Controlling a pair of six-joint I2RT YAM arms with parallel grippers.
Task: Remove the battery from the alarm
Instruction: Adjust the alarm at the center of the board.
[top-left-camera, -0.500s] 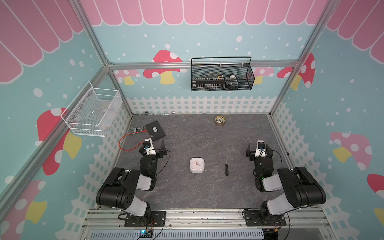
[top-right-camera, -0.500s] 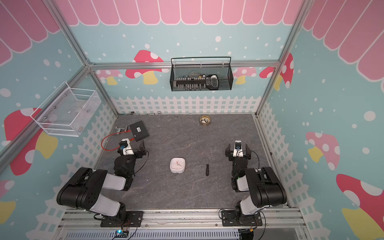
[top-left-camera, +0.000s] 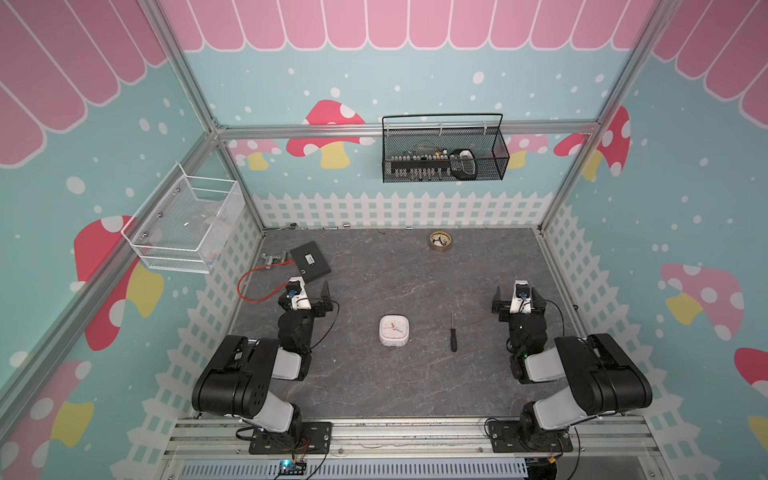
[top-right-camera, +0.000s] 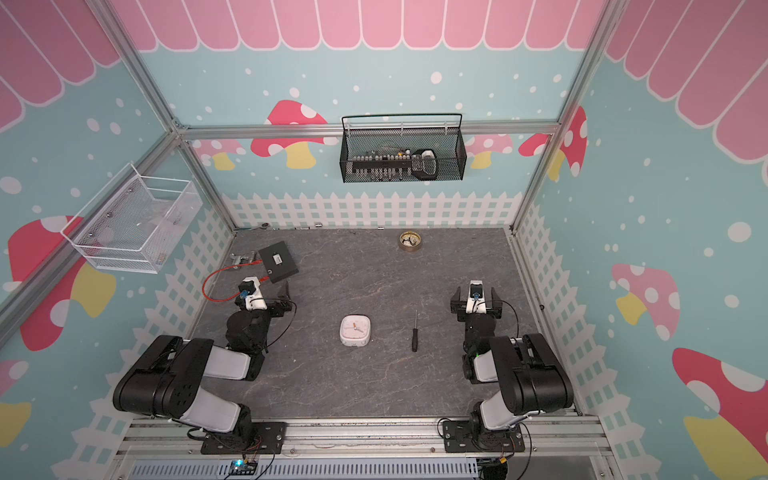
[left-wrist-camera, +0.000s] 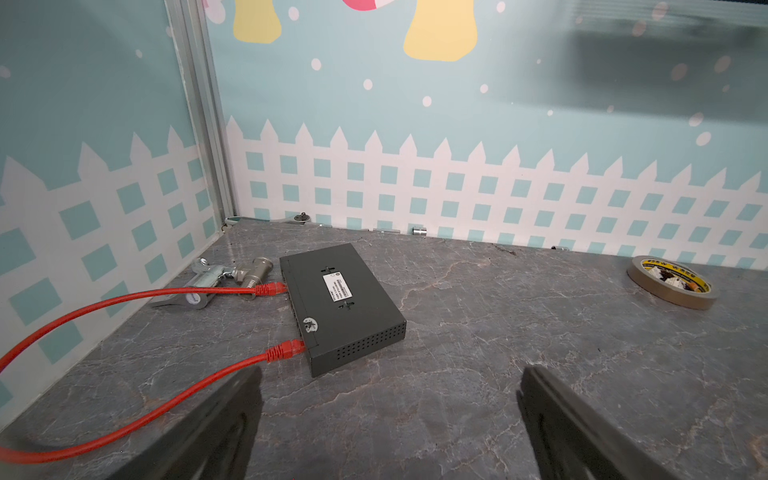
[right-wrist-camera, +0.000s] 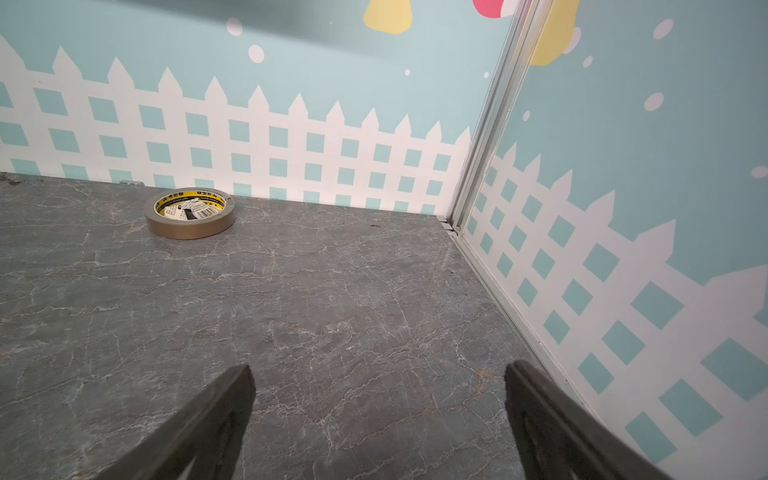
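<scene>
Alarm (top-left-camera: 394, 330) lies dial up near the middle of the grey table (top-left-camera: 374, 386) in both top views, so its back rests against the surface, out of sight. Neither wrist view shows it. Just beside it, toward the right arm, a slim black-handled screwdriver (top-left-camera: 453, 334) lies apart from it.

The left gripper (top-left-camera: 309, 293) and right gripper (top-left-camera: 518, 293) sit well apart on either side, each with its jaws spread wide and nothing between them. In the wrist views only the dark finger ends show, cut off by the frame edge (left-wrist-camera: 388, 374) (right-wrist-camera: 378, 370).

Farther back, a brown tape roll (right-wrist-camera: 190, 212) rests near the rear fence. A black box (left-wrist-camera: 343, 307) with a red cable (left-wrist-camera: 124, 299) plugged in sits near the left corner, next to a metal fitting (left-wrist-camera: 224, 276). The black wire basket (top-left-camera: 444, 166) on the back wall holds small items too fine to identify.
</scene>
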